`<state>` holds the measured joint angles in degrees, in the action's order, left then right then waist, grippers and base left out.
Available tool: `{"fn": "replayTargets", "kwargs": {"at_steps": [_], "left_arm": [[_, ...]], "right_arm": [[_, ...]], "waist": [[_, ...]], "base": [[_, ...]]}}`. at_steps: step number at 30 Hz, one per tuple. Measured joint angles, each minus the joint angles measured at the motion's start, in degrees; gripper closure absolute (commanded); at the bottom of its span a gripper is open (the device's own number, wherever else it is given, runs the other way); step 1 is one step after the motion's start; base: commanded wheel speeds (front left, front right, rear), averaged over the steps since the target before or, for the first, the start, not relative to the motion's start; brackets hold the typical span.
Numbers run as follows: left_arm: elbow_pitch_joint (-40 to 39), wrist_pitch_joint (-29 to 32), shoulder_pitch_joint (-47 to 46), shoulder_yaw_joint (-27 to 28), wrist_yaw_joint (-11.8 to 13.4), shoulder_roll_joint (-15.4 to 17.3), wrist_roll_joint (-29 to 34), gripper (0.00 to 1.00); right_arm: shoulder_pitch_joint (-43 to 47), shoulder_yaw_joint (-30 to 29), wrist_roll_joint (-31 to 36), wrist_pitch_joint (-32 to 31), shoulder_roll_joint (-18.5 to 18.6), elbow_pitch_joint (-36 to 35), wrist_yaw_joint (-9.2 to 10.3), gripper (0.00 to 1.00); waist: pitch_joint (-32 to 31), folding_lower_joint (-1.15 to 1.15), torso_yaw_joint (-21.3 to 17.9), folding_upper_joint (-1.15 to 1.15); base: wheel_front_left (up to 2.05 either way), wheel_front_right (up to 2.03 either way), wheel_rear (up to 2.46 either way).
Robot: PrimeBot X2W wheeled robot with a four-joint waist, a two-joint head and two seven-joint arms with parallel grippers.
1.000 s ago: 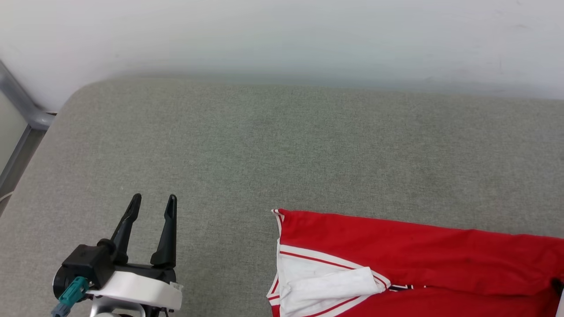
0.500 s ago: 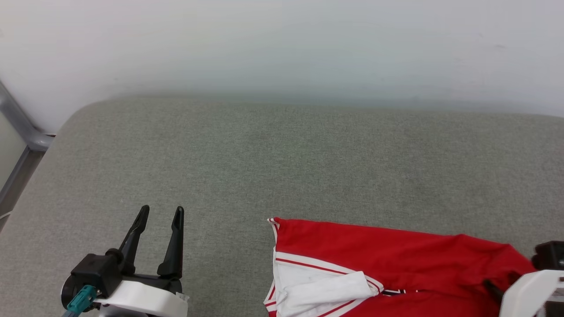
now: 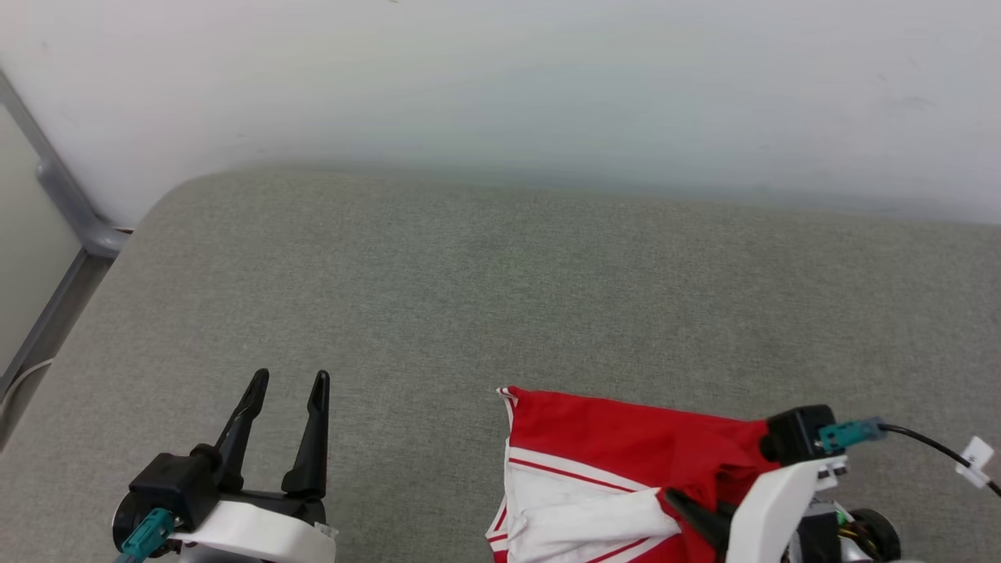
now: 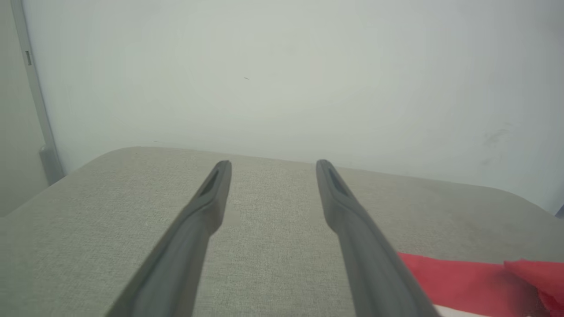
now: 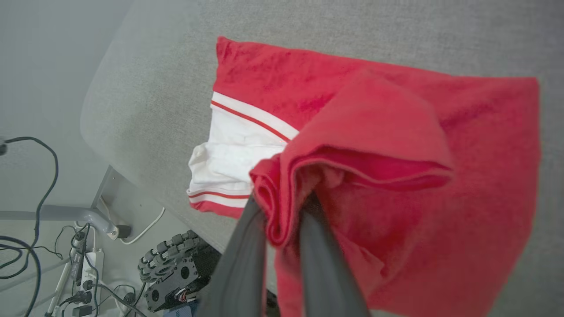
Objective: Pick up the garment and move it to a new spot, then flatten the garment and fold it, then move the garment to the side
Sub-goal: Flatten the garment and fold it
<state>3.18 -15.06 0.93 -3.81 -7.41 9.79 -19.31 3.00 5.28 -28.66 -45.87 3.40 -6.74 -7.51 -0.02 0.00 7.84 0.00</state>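
The garment, a red jersey with a white striped sleeve, lies on the grey table at the lower right of the head view. My right gripper is shut on a bunched fold of its red cloth, lifted over the rest of the shirt. The right wrist view shows the right gripper pinching that fold, with the garment spread beneath and the white sleeve to the left. My left gripper stands open above bare table, left of the shirt. In its own view the left gripper holds nothing, with the garment at the lower right.
The grey padded table runs back to a white wall. A grey metal frame stands at the far left. Past the table's near edge, the right wrist view shows floor cables, a power strip and a wheeled base.
My right gripper has come in from the right, carrying the red cloth leftward over the shirt, so the spread part is now shorter. The head camera shifted slightly. The left gripper stayed open.
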Motion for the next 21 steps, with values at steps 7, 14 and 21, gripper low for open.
{"fn": "replayTargets", "kwargs": {"at_steps": [7, 14, 21], "left_arm": [[0.29, -0.01, -0.01, -0.45, 0.00, 0.26, -0.10, 0.00], [0.42, 0.00, -0.12, -0.91, 0.00, 0.47, -0.12, 0.00], [0.36, 0.00, -0.47, -1.34, 0.00, 0.32, -0.11, 0.00]], "right_arm": [[-3.33, 5.98, -6.56, 3.23, -0.38, 3.53, 0.01, 1.00], [-7.44, 11.70, -7.72, 8.33, -0.42, 10.36, 0.01, 1.00], [-11.52, 13.85, -7.06, 14.48, -0.42, 19.05, 0.01, 0.00]], "waist": [[-0.17, 0.00, 1.44, 0.00], [0.07, 0.00, 2.76, 0.00], [1.03, 0.00, 4.12, 0.00]], "base": [[0.00, 0.00, 0.00], [0.00, 0.00, 0.00], [0.00, 0.00, 0.00]]}}
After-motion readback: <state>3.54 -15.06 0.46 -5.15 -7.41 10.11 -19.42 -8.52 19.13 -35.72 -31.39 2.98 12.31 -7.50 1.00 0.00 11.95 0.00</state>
